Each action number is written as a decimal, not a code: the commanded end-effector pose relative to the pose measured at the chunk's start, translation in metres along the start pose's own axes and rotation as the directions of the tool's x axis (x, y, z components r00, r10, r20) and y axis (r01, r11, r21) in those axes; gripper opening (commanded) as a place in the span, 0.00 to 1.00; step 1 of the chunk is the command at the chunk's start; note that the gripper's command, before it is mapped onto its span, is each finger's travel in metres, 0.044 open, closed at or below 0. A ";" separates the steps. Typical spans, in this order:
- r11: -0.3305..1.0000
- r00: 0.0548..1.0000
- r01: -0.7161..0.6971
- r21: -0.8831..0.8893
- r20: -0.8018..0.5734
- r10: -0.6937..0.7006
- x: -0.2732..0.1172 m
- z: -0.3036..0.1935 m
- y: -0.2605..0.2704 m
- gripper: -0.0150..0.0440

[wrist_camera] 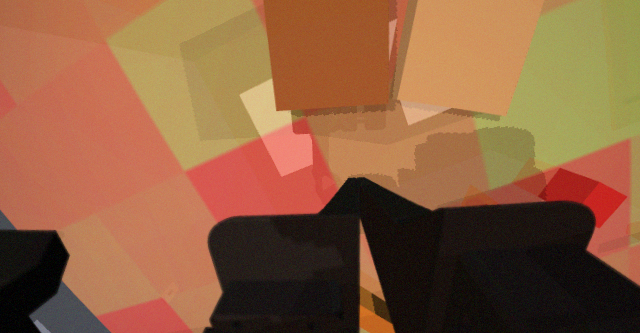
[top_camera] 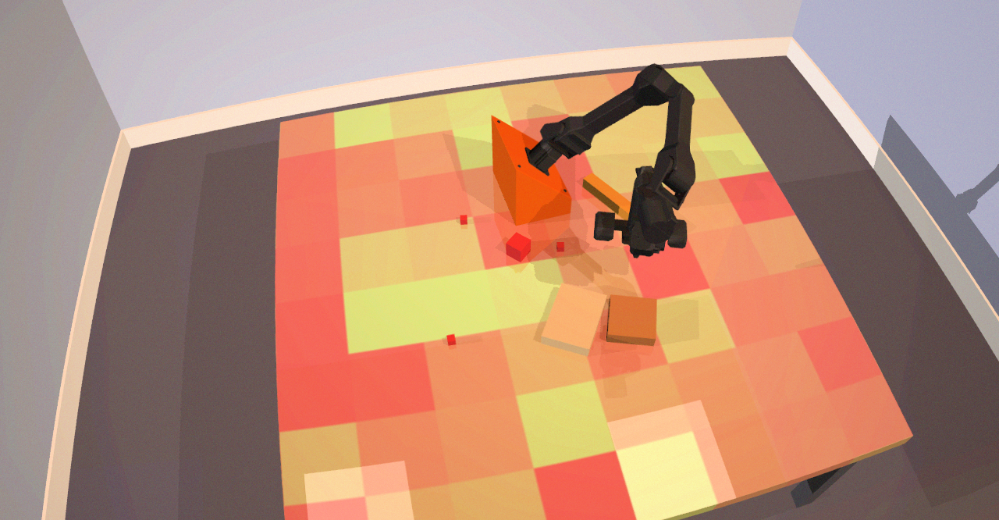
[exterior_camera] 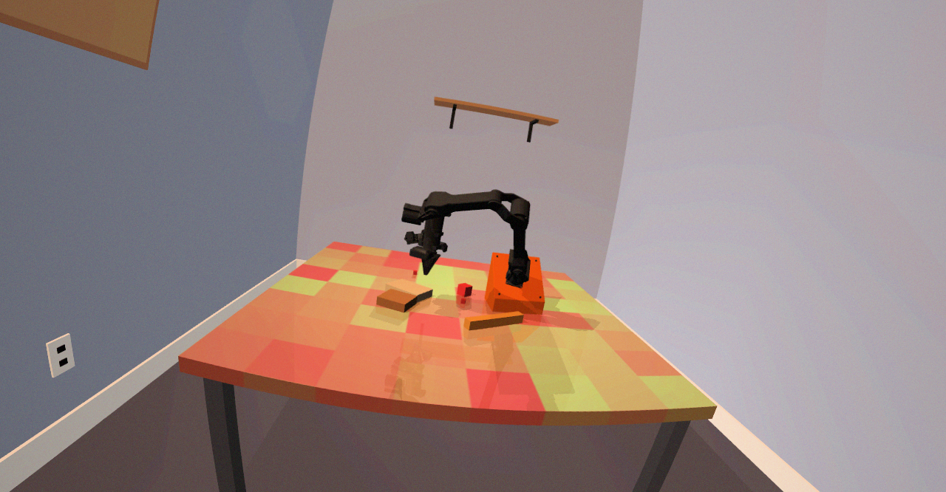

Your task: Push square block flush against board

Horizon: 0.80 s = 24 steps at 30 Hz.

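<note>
The square block point(top_camera: 632, 318) point(exterior_camera: 395, 299) point(wrist_camera: 327, 43), dark orange-brown, lies flat on the table beside the longer, light peach board point(top_camera: 574, 315) point(exterior_camera: 409, 289) point(wrist_camera: 472, 43). They are turned at an angle to each other. In the wrist view their near corners almost meet, and a wedge-shaped gap widens away from the gripper; whether those corners touch I cannot tell. The ends nearest the gripper are roughly level but not parallel. My gripper point(top_camera: 646, 252) point(exterior_camera: 427, 271) point(wrist_camera: 355, 185) is shut and empty, raised above the table on the arm-base side of both parts, touching neither.
A larger red cube point(top_camera: 518, 246) point(exterior_camera: 464, 289) point(wrist_camera: 582, 193) lies near the orange arm base point(top_camera: 538, 198) point(exterior_camera: 514, 305). Small red cubes point(top_camera: 559, 246) point(top_camera: 463, 219) point(top_camera: 451, 339) are scattered around. An orange bar point(top_camera: 605, 194) point(exterior_camera: 494, 320) lies beside the base, partly behind the arm in the top view.
</note>
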<state>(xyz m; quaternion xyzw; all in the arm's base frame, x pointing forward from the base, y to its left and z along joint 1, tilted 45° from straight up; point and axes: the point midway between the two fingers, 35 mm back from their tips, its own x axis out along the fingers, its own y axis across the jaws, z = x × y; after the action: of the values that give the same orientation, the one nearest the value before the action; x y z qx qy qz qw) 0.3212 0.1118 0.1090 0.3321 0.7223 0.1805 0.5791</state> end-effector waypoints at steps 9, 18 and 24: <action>0.982 1.000 0.013 0.190 -0.022 -0.009 0.061 -0.001 -0.092 0.25; 0.982 1.000 0.010 0.190 -0.023 -0.006 0.116 -0.002 -0.092 0.25; 0.982 1.000 0.010 0.190 -0.023 -0.006 0.116 0.002 -0.092 0.25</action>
<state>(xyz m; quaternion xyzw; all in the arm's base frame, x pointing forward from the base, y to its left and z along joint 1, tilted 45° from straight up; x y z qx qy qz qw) 0.2812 0.1262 -0.0326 0.3769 0.7459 0.1132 0.5373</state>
